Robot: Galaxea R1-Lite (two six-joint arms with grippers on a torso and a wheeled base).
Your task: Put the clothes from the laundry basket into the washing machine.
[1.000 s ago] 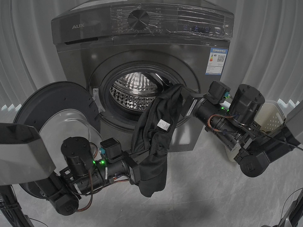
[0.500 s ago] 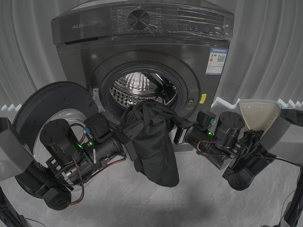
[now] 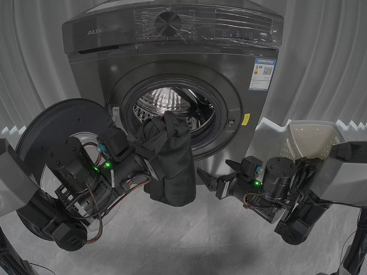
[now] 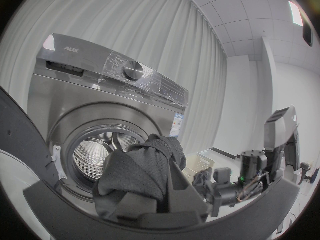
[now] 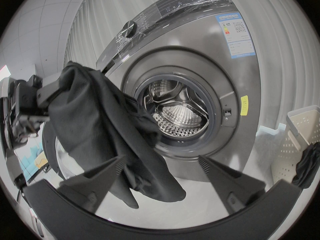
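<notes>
Grey curtains [image 3: 325, 58] hang behind the washing machine [image 3: 114, 65]. The left claw [image 4: 156, 202] clenches the black garment [image 3: 174, 153]; the drum [image 3: 168, 100] sits at its 12 o'clock. The right claw [image 3: 213, 172] is spread wide, empty.

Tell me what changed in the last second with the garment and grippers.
The right gripper let go of the black garment and drew back down, open. The left gripper, shut on it, lifted it toward the drum mouth. Washing machine and open door stayed put.

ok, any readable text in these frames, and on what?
Washer, top left: brand logo, left unquoted.
Sticker on its front: print and code too small to read.
Control panel: marks blurred under film.
Yellow tag by the door opening: unreadable.
</notes>
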